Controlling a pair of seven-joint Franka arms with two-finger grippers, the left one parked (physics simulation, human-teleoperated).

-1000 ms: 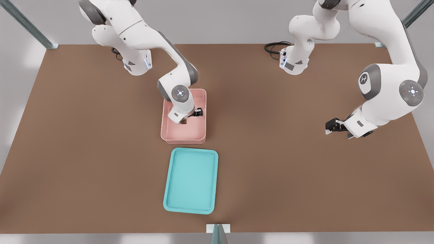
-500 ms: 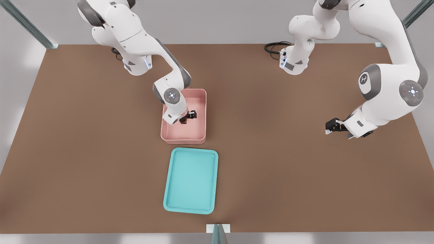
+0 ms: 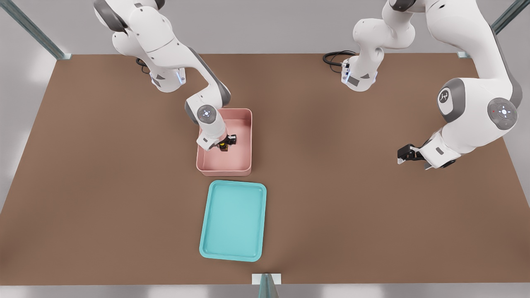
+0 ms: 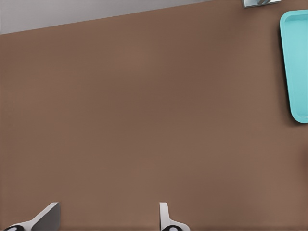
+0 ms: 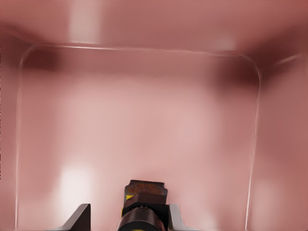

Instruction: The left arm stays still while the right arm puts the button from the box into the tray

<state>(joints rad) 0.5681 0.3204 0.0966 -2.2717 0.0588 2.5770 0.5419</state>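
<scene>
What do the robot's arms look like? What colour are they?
Both arms are white and chunky, with grey bands at the joints and round grey caps carrying small lights. The right arm ends in a small black end effector with two fingers, down inside the pink box. The left arm looks just the same. A black cable coils by its base.

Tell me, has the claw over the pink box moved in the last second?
Yes. Against the fixed box, the gripper has sunk deeper into it, toward the front view's left, down around the button.
</scene>
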